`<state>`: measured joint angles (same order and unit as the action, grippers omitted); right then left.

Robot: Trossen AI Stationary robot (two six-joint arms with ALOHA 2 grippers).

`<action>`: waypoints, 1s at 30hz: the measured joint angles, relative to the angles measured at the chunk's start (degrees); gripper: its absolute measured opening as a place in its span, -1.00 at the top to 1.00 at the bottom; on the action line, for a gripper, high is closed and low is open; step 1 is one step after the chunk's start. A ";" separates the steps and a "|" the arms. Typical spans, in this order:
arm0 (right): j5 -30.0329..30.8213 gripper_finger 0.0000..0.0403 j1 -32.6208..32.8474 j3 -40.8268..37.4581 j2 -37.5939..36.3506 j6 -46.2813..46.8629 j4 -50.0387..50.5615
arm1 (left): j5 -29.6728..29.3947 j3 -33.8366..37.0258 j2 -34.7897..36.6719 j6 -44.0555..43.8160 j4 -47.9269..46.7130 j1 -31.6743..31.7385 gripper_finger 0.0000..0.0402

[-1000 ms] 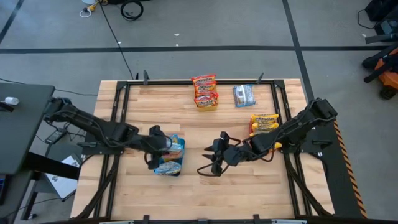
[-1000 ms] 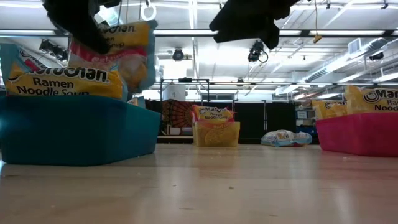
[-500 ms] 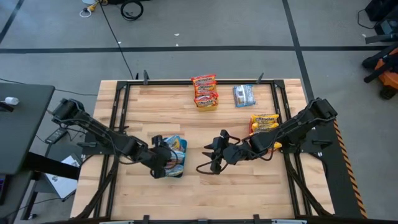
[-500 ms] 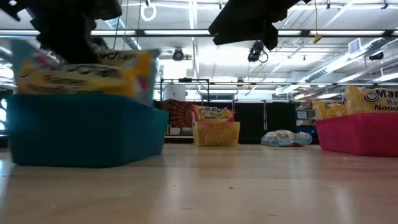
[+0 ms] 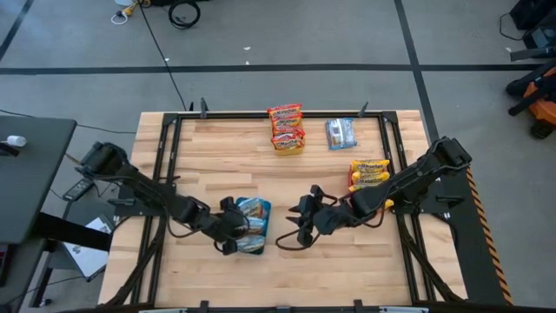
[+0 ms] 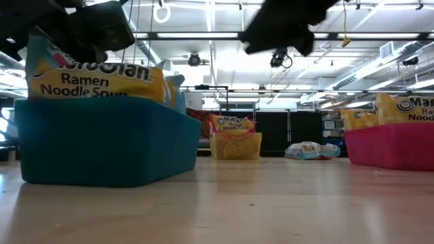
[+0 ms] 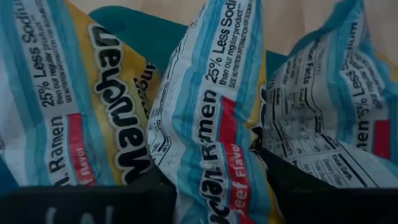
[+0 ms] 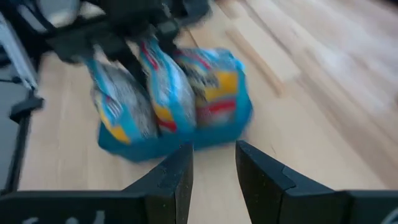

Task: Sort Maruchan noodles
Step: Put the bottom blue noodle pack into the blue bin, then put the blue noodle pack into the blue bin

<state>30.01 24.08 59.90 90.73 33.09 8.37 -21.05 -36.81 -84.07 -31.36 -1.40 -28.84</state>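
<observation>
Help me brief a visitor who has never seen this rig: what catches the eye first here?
The blue bin near the table's front, stuffed with upright blue-and-white ramen packets, with the left gripper at it. The right gripper hovers open just beside. Farther back stand a yellow bin and a red bin, also holding packets.

From my remote station I see two matte black, multi-jointed robot arms of boxy links and rounded joint housings. The left arm [image 5: 143, 187] ends in a black two-finger left gripper [image 5: 233, 233]; the right arm [image 5: 408, 178] ends in an identical right gripper [image 5: 301, 221]. A thin black cable loop [image 5: 282, 241] trails beside the right wrist. In the right wrist view I see flat, angular, dark plastic fingers [image 8: 176, 177], with faint white markings.
</observation>
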 joint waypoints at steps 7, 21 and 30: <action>-3.91 0.28 -4.99 0.07 -9.85 8.56 15.81 | 6.98 0.56 0.61 0.95 -1.79 1.90 0.13; -10.29 -0.33 -42.42 -1.86 -17.31 -13.55 42.90 | 17.58 -14.88 0.43 16.86 -23.81 11.96 -0.49; -10.15 -0.32 -60.29 -5.27 -4.27 -13.17 25.81 | 17.51 -18.18 0.50 11.63 -33.08 20.51 -0.51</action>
<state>19.86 -36.22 54.63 86.46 19.91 34.18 -3.55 -54.98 -83.57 -19.73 -34.48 -8.34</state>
